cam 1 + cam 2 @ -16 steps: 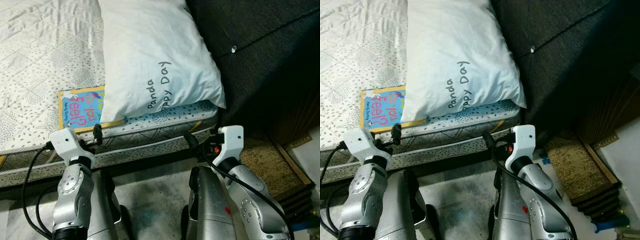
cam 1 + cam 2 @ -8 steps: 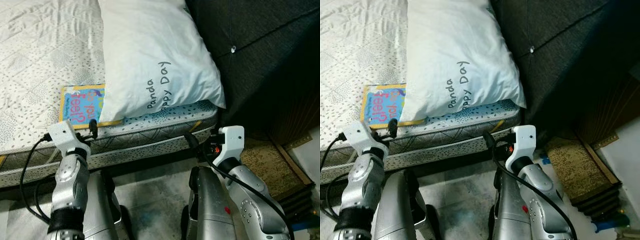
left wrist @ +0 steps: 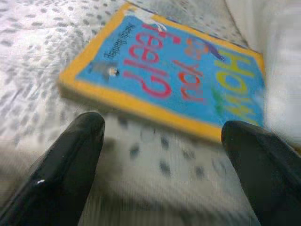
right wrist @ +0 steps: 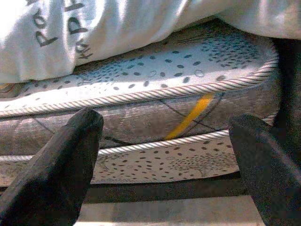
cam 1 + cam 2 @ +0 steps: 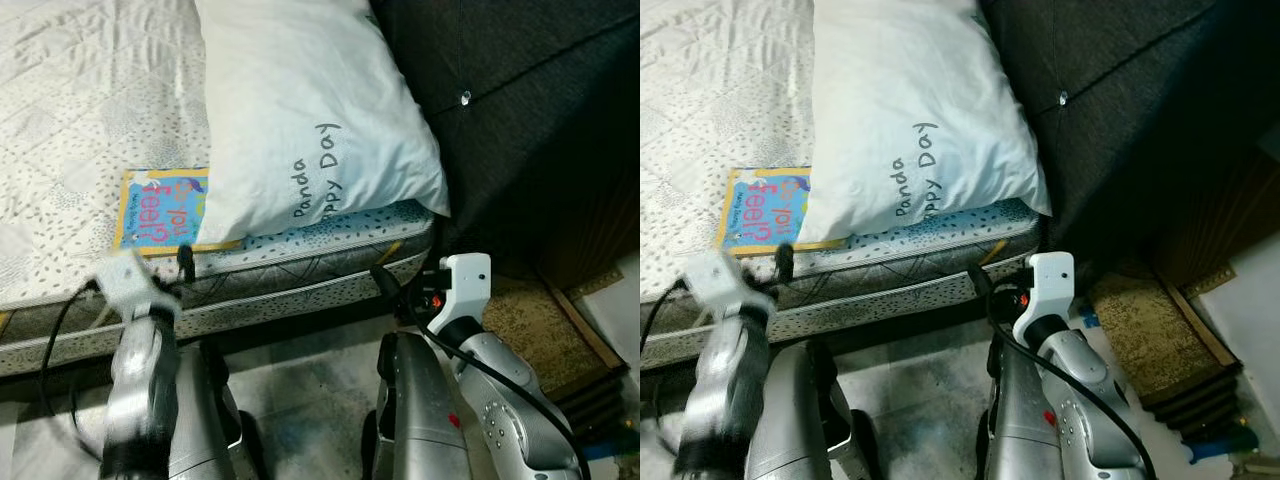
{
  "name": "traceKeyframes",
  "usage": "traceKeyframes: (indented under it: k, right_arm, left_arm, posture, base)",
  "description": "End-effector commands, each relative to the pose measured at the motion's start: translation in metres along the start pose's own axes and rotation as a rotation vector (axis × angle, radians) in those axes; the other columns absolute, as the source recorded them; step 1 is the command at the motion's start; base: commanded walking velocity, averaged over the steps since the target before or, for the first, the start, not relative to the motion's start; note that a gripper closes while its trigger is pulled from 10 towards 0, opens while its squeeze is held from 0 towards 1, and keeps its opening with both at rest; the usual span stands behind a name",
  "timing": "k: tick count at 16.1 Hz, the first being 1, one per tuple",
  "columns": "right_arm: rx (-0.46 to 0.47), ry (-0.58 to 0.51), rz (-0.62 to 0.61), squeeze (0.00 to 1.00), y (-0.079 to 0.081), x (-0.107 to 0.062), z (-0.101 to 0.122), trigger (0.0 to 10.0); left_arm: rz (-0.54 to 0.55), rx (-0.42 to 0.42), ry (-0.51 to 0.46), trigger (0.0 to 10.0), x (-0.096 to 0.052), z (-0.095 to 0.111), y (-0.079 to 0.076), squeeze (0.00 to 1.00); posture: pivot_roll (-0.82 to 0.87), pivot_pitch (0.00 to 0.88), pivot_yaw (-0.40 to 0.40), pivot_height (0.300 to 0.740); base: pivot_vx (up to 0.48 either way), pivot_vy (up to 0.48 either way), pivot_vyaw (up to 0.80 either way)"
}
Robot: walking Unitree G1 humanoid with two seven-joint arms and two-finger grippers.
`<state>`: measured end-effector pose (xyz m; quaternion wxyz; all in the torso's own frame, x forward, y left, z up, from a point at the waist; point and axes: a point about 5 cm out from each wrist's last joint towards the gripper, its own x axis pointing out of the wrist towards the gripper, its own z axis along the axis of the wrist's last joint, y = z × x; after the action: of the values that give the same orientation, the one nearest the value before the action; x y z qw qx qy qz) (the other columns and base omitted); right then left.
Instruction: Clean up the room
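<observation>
A blue and yellow picture book [image 5: 160, 210] lies flat on the mattress [image 5: 80, 120] near its front edge, one side tucked under a white pillow [image 5: 310, 110] printed "Panda Happy Day". My left gripper [image 5: 182, 265] hovers at the mattress edge just in front of the book. In the left wrist view it is open [image 3: 164, 155], with the book [image 3: 164, 75] beyond its fingertips and apart from them. My right gripper [image 5: 385, 283] is open below the pillow's corner, facing the side of the mattress [image 4: 164, 117], with nothing between its fingers.
A dark padded headboard [image 5: 520, 120] rises to the right of the pillow. A brown patterned mat [image 5: 540, 330] and stacked flat things lie on the floor at the right. Grey floor [image 5: 300, 400] runs under me along the bed frame.
My left arm has shifted left and forward towards the book and is now blurred with motion, and the book has moved back and turned a little. The right arm has stayed still.
</observation>
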<state>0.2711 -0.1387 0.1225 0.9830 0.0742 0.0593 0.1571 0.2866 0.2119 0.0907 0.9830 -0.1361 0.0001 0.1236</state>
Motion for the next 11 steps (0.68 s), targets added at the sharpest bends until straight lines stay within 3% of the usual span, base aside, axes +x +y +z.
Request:
traceKeyframes:
  k: [1,4,5,7,8,9,11]
  right_arm:
    - [0.002,-0.009,-0.015,0.00,-0.004,-0.001,0.001,10.0]
    - [0.002,-0.013,-0.016,0.00,-0.005,0.001,0.001,10.0]
    - [0.006,-0.019,-0.016,0.00,-0.004,0.003,0.001,10.0]
    - [0.016,-0.028,-0.023,0.00,-0.004,0.006,0.001,10.0]
    - [0.095,0.007,-0.046,0.00,-0.003,0.006,-0.003,10.0]
    - [0.114,0.039,-0.057,0.00,0.001,0.007,-0.005,10.0]
    - [0.123,-0.005,-0.024,0.00,0.011,0.011,0.002,10.0]
  left_arm:
    - [0.010,0.003,0.005,10.0,-0.012,0.003,0.002,0.00]
    - [-0.001,0.006,0.001,10.0,-0.032,0.009,0.002,0.00]
    - [-0.040,0.034,-0.015,10.0,-0.050,0.020,-0.002,0.00]
    - [-0.095,0.070,-0.028,10.0,-0.064,0.028,-0.010,0.00]
    - [-0.125,0.093,-0.014,10.0,-0.071,0.029,-0.016,0.00]
    - [-0.152,0.110,-0.007,10.0,-0.075,0.029,-0.020,0.00]
    - [-0.187,0.120,0.002,10.0,-0.072,0.028,-0.024,0.00]
  posture:
    - [-0.20,0.238,-0.012,0.503]
    - [-0.19,0.230,-0.007,0.503]
    - [-0.17,0.216,-0.004,0.503]
    - [-0.16,0.186,0.003,0.503]
    - [-0.15,0.165,0.009,0.503]
    - [-0.15,0.149,0.012,0.503]
    - [-0.16,0.097,0.027,0.503]
  base:
    - [0.000,0.000,0.00]
    - [0.000,0.000,0.00]
    - [0.000,0.000,0.00]
    - [0.000,0.000,0.00]
    - [0.000,0.000,0.00]
    - [0.000,0.000,0.00]
    - [0.000,0.000,0.00]
